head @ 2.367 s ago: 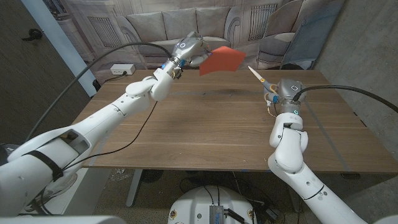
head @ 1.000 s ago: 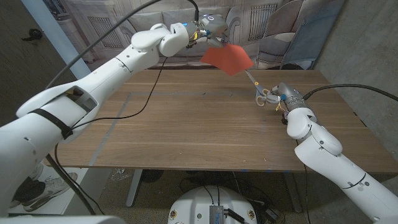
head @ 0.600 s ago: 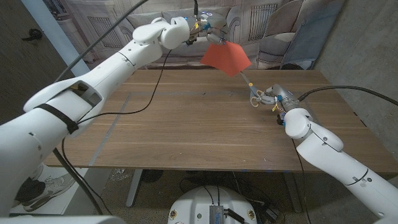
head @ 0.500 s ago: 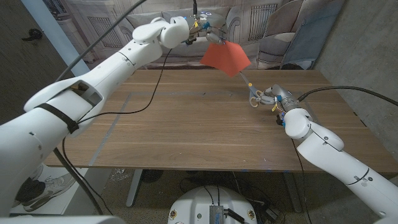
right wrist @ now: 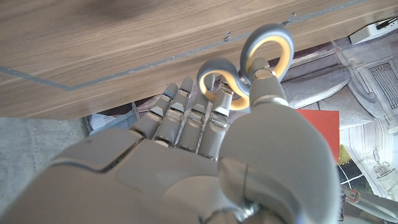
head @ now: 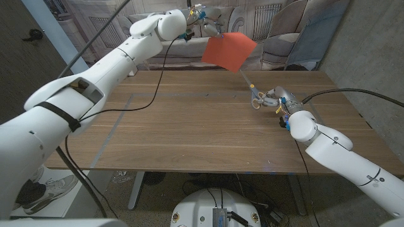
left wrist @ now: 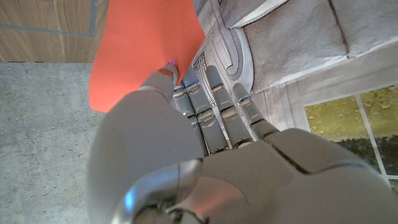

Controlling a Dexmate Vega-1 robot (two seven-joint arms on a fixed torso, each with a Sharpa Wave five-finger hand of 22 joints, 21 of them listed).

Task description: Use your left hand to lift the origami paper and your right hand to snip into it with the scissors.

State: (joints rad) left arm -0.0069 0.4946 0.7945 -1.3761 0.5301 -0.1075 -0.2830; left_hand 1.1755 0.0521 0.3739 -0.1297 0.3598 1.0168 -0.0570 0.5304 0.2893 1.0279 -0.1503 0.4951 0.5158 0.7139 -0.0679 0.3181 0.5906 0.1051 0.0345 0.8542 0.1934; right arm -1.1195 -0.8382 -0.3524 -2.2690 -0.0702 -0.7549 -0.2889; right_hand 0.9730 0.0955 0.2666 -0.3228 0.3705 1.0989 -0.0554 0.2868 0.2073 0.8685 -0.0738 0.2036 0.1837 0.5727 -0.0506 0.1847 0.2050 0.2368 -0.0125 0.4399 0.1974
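In the head view my left hand (head: 206, 17) holds a sheet of red origami paper (head: 228, 50) by its top corner, high above the far edge of the table (head: 189, 120). The left wrist view shows the paper (left wrist: 143, 46) pinched between thumb and fingers (left wrist: 211, 106). My right hand (head: 278, 99) grips the scissors (head: 254, 92) over the table's right side. Their blades point up toward the paper's lower edge. The grey and yellow handle rings (right wrist: 245, 65) sit over my right fingers (right wrist: 186, 118) in the right wrist view, with the paper (right wrist: 323, 134) beyond.
A black cable (head: 148, 88) hangs from the left arm across the table's left half. A backdrop printed with a sofa (head: 158, 28) stands behind the table. A power strip (head: 123, 71) lies at the back left edge of the table.
My left hand has lifted the paper a little higher and turned it. My right hand with the scissors has shifted left and closer under the paper.
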